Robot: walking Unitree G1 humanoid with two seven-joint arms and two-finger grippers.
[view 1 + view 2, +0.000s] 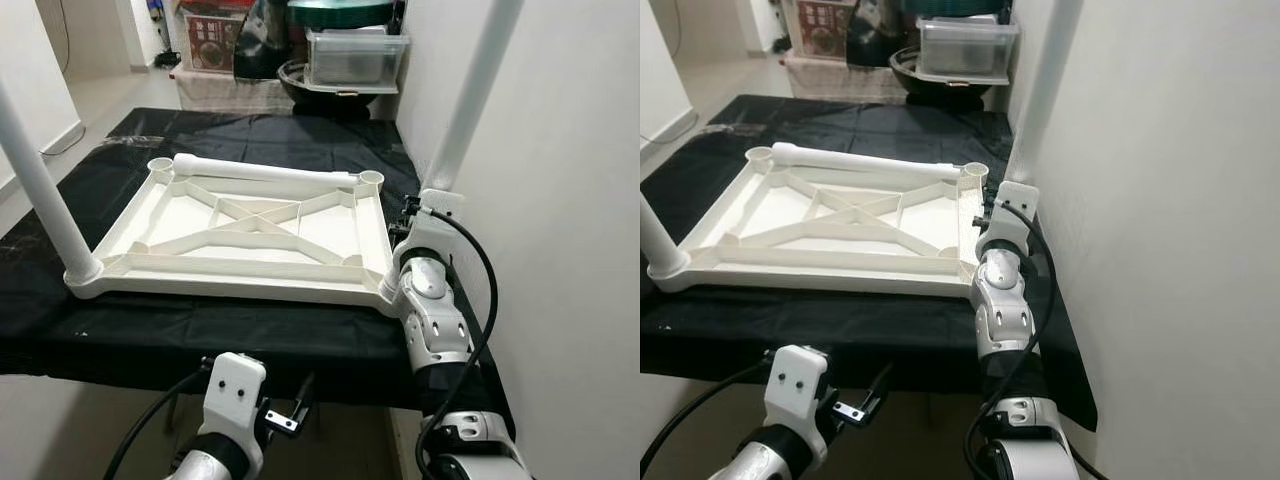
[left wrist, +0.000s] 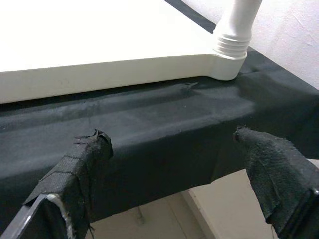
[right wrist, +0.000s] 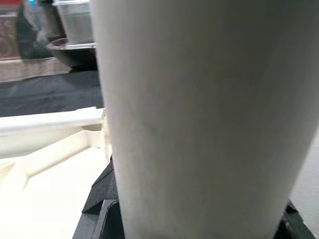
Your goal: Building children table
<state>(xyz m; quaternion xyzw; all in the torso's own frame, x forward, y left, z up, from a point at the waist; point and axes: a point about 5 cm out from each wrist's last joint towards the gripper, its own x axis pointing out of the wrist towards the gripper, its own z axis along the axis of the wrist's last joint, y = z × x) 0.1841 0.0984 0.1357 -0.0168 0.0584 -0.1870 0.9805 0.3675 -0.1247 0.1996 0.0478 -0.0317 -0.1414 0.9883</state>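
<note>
Currently the white tabletop lies upside down, ribbed underside up, on a black cloth covering the bench. One white leg stands upright in the corner socket at 8 o'clock of the tabletop; a second upright leg rises at the 4 o'clock corner, just beside the white wall. A third loose leg lies flat along the far edge at 12 o'clock, between two open corner sockets. The right arm reaches up along the bench's right edge, and the right claw sits against the base of the second upright leg; the right wrist view looks straight onto that leg at close range, and the fingers are clamped on it. The left claw hangs low in front of the bench's near edge at 6 o'clock, its cloth-wrapped fingers spread wide and holding nothing, pointing at the cloth's hanging edge below the tabletop. A clear plastic bin and other stored items stand beyond the bench at 12 o'clock.
</note>
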